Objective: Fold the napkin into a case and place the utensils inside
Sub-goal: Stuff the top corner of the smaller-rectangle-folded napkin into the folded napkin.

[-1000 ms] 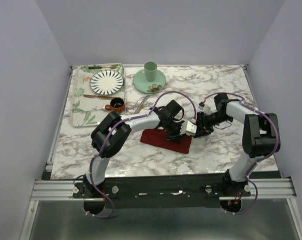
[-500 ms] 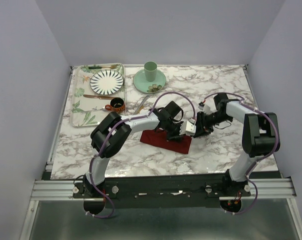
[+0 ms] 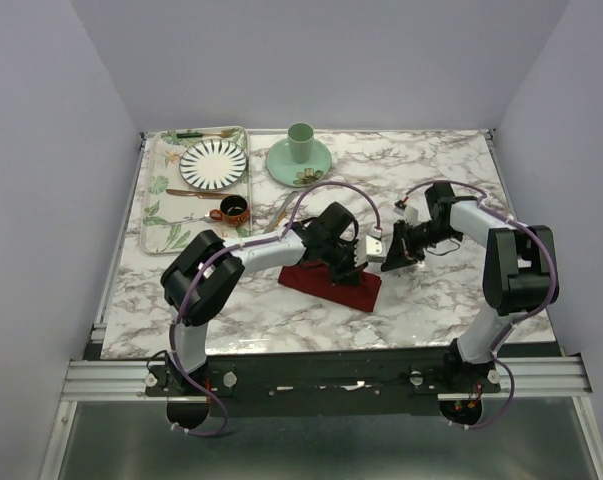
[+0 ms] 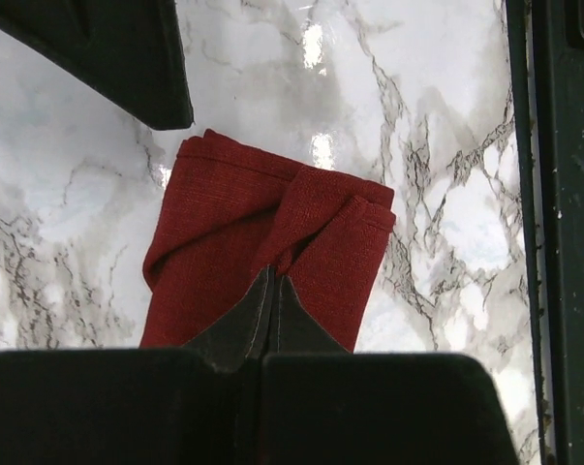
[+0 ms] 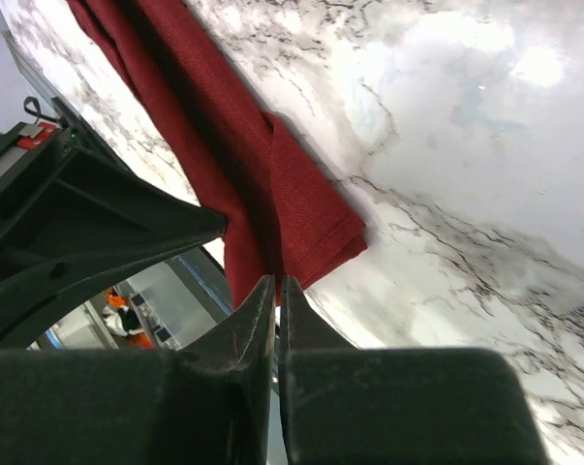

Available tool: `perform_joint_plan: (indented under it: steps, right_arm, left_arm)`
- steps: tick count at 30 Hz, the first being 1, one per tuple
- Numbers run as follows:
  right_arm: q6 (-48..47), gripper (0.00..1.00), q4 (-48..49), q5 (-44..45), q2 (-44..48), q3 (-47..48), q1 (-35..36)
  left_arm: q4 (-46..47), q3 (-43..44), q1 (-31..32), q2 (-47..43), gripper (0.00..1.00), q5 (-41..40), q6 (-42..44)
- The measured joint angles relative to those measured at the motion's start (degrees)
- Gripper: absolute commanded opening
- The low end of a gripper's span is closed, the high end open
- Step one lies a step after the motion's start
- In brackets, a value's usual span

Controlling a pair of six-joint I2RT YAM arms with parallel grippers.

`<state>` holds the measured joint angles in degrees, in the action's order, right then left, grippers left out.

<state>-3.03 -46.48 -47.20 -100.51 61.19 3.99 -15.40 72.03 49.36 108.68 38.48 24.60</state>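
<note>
Both claws have been closing over the last second, and the left arm's elbow has been swinging outward toward the tray side. The left claw [image 4: 273, 283] is pinching a raised pucker of the napkin [image 4: 272, 218] with its jaws fully together on the cloth. The right claw [image 5: 277, 286] is facing the same short end from the opposite side. Its jaws are shut just off the cloth's edge, so it appears to be holding nothing.

Outward from the left claw's pinch, the napkin is lying as a thick folded band on the marble table [image 4: 446, 184], between the arms and well apart from the leaf-patterned tray [image 3: 159, 215]. A slim silver utensil [image 3: 283, 209] is waiting just beside that tray.

To do this fold well, both claws should probably be gripping the cloth, then rising together and level, keeping the gripped end taut between them so the layers beneath are not dragging. The left claw's hold is sitting right at the fingertips, so a slow carry looks safer than a quick one. The pucker under the left claw may be setting a stray crease; laying the end down flat before letting go should be smoothing it.
</note>
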Motion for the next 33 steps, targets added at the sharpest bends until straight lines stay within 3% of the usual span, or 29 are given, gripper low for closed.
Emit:
perform_joint_plan:
  steps: [5,7,9,15,25,33]
  right_arm:
    - [-0.04,0.18,0.2,-0.04,0.02,-0.2,1.77]
    - [-0.04,0.18,0.22,-0.07,0.02,-0.33,2.21]
    - [-0.02,0.18,0.28,-0.09,0.02,-0.48,2.97]
    - [-0.04,0.18,0.39,-0.09,-0.68,-0.5,3.85]
    - [-0.04,0.18,0.37,-0.13,-2.25,-0.5,3.82]
    - [-0.04,0.18,0.37,-0.74,-4.04,-0.5,4.24]
  left_arm:
    - [1.16,-1.2,0.0,-0.02,0.0,-0.46,-3.93]
    - [1.7,-1.6,0.0,-0.02,0.12,-0.59,-5.31]
    - [2.64,-2.16,0.0,-0.07,0.36,-0.66,-6.19]
    - [5.07,-4.44,-0.11,-1.03,0.57,-0.92,-7.63]
    - [5.81,-3.61,0.24,-1.57,0.63,-0.07,-3.8]
    - [4.07,1.86,1.4,1.81,0.57,1.62,0.9]
